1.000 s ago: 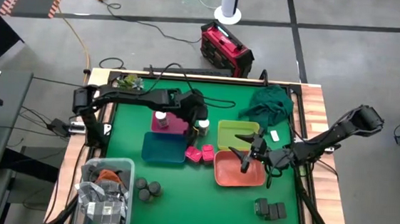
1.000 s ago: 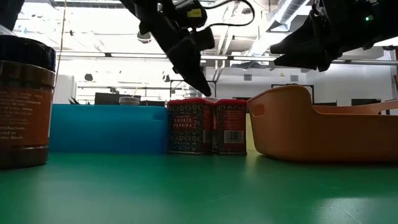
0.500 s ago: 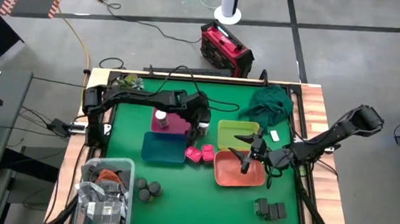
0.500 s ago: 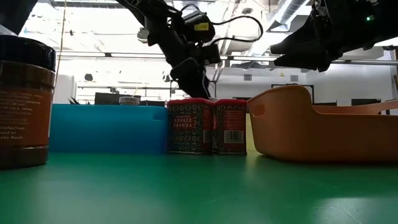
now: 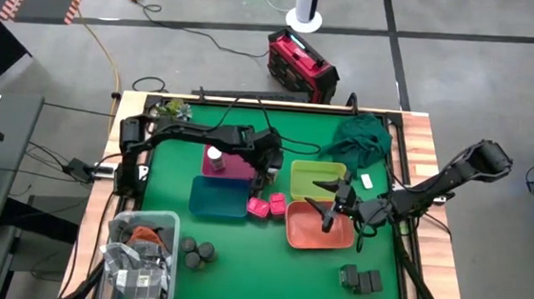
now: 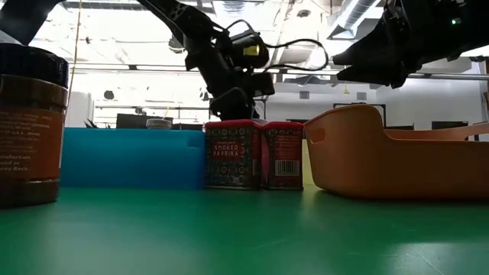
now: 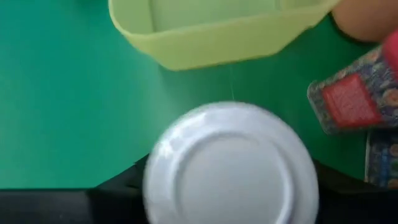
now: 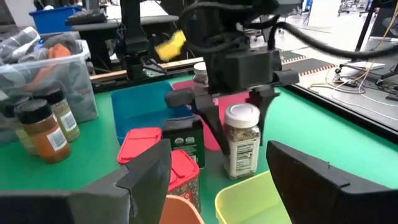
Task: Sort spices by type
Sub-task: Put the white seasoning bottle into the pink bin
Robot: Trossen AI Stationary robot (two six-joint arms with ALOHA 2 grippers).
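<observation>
A white-capped spice jar (image 8: pixel 242 146) stands upright on the green mat between the pink tray (image 5: pixel 232 169) and the yellow-green tray (image 5: pixel 317 180). My left gripper (image 5: pixel 267 166) is down around it, closing. Its fingers (image 8: pixel 208 115) stand on either side of the white cap (image 7: pixel 230 165) with no clear gap. A second white-capped jar (image 5: pixel 214 154) stands in the pink tray. Two pink boxes (image 5: pixel 267 205) stand side by side on the mat, also in the low view (image 6: pixel 254 153). The dark round tins (image 5: pixel 197 251) and dark boxes (image 5: pixel 362 279) sit near the front edge. My right gripper (image 5: pixel 336 205) waits open above the salmon tray (image 5: pixel 318 232).
The blue tray (image 5: pixel 217 199) lies in front of the pink tray. A clear bin of clutter (image 5: pixel 139 254) fills the near left corner. A green cloth (image 5: pixel 359 138) lies at the far right. A small dark box (image 8: pixel 186 142) stands next to the jar and the pink boxes.
My left gripper has come down and a little toward the near edge, settling over the white-capped jar beside the pink tray. Its arm has swung with it. The jar, the boxes and my right arm have stayed put.
</observation>
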